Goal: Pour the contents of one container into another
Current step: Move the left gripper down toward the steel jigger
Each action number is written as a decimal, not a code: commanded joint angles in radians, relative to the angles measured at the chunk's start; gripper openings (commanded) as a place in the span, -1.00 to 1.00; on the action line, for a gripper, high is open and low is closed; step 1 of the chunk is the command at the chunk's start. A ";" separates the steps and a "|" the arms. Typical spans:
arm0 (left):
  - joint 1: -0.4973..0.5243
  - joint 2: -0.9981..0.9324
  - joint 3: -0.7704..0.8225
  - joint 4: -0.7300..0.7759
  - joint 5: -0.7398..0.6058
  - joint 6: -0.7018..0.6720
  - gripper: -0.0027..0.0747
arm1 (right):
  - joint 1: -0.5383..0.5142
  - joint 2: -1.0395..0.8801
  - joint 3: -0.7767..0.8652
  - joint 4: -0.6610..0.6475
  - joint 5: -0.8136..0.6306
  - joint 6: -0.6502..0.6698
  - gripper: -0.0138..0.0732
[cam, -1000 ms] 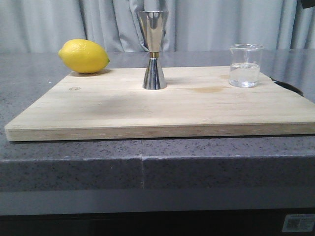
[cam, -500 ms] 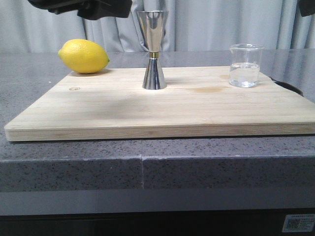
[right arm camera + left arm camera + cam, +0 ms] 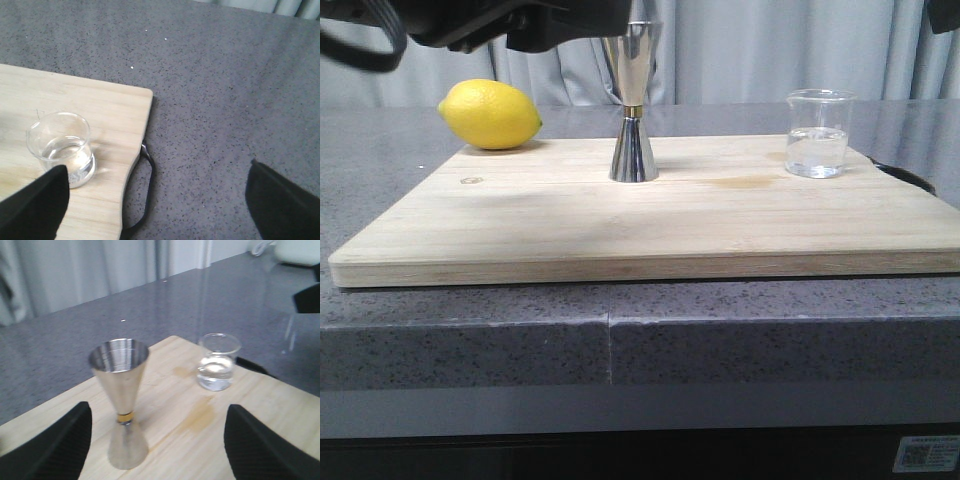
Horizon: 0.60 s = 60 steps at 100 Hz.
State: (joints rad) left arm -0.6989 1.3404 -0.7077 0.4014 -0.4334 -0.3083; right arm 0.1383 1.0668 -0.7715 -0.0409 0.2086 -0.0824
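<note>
The grey stone counter (image 3: 740, 330) carries a pale wooden board (image 3: 650, 220), and all task items stand on or beside it. At the far left corner of the board lies a lemon (image 3: 490, 113). The steel jigger (image 3: 633, 100) stands upright at the far middle of the board. The glass beaker (image 3: 818, 133), holding a little clear liquid, stands upright near the far right corner, well apart from the jigger.

Step in hand, as judged: approach. Nothing is lifted or tilted. The left gripper (image 3: 155, 445) is spread wide and empty, the jigger between its fingers but untouched. The right gripper (image 3: 155, 200) is likewise wide apart and empty, with the beaker just beside one finger (image 3: 35, 200).

Next move, as judged: the left gripper needs to go on to the jigger and close on it; the right stays still.

Limits of view: the front view cuts both arms off at the top edge. The beaker's scale marks cannot be made out. The left wrist view is blurred.
</note>
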 commanded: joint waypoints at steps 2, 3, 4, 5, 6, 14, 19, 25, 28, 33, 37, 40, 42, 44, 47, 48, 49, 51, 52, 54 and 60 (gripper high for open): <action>0.046 -0.019 0.000 0.246 -0.173 -0.226 0.37 | 0.000 -0.010 -0.029 -0.002 -0.067 -0.007 0.81; 0.056 -0.019 0.001 0.262 -0.180 -0.250 0.37 | 0.000 -0.010 -0.029 -0.002 -0.067 -0.007 0.81; 0.062 -0.019 0.005 0.292 -0.194 -0.262 0.37 | 0.000 -0.010 -0.029 -0.002 -0.065 -0.007 0.81; 0.074 -0.019 0.006 0.308 -0.200 -0.275 0.37 | 0.000 -0.010 -0.029 -0.002 -0.065 -0.007 0.81; 0.080 -0.019 0.006 0.339 -0.214 -0.300 0.37 | 0.000 -0.010 -0.029 -0.002 -0.065 -0.007 0.81; 0.162 -0.019 0.021 0.491 -0.306 -0.426 0.37 | 0.000 -0.010 -0.029 -0.002 -0.065 -0.007 0.81; 0.235 -0.019 0.023 0.577 -0.371 -0.499 0.37 | 0.000 -0.010 -0.029 -0.002 -0.063 -0.007 0.81; 0.313 -0.010 0.023 0.672 -0.485 -0.582 0.37 | 0.000 -0.010 -0.029 -0.002 -0.063 -0.007 0.81; 0.352 -0.001 0.023 0.709 -0.551 -0.613 0.37 | 0.000 -0.010 -0.029 -0.002 -0.063 -0.007 0.81; 0.427 0.023 0.021 0.775 -0.657 -0.664 0.37 | 0.000 -0.010 -0.029 -0.002 -0.063 -0.007 0.81; 0.466 0.050 0.019 0.831 -0.726 -0.697 0.37 | 0.000 -0.010 -0.029 -0.002 -0.063 -0.007 0.81; 0.498 0.069 0.019 0.857 -0.758 -0.706 0.37 | 0.000 -0.010 -0.029 -0.002 -0.063 -0.007 0.81; 0.509 0.084 0.017 0.876 -0.778 -0.708 0.37 | 0.000 -0.010 -0.029 -0.002 -0.063 -0.007 0.81; 0.523 0.100 0.017 0.893 -0.794 -0.711 0.37 | 0.000 -0.010 -0.029 -0.002 -0.063 -0.007 0.81; 0.542 0.122 0.013 0.911 -0.808 -0.716 0.37 | 0.000 -0.010 -0.029 -0.002 -0.063 -0.007 0.81; 0.545 0.132 0.013 0.920 -0.815 -0.720 0.37 | 0.000 -0.010 -0.029 -0.002 -0.063 -0.007 0.81; 0.547 0.138 0.009 0.924 -0.818 -0.722 0.37 | 0.000 -0.010 -0.029 -0.002 -0.063 -0.007 0.81; 0.555 0.154 0.004 0.936 -0.828 -0.725 0.37 | 0.000 -0.010 -0.029 -0.002 -0.063 -0.007 0.81; 0.558 0.159 0.001 0.940 -0.830 -0.729 0.37 | 0.000 -0.010 -0.029 -0.002 -0.063 -0.007 0.81; 0.561 0.175 -0.006 0.951 -0.838 -0.731 0.37 | 0.000 -0.010 -0.029 -0.002 -0.063 -0.007 0.81; 0.564 0.221 -0.036 0.969 -0.853 -0.731 0.37 | 0.000 -0.010 -0.029 -0.002 -0.063 -0.007 0.81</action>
State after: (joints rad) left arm -0.1487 1.5310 -0.6852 1.3586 -1.1428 -1.0169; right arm 0.1383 1.0668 -0.7715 -0.0409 0.2101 -0.0824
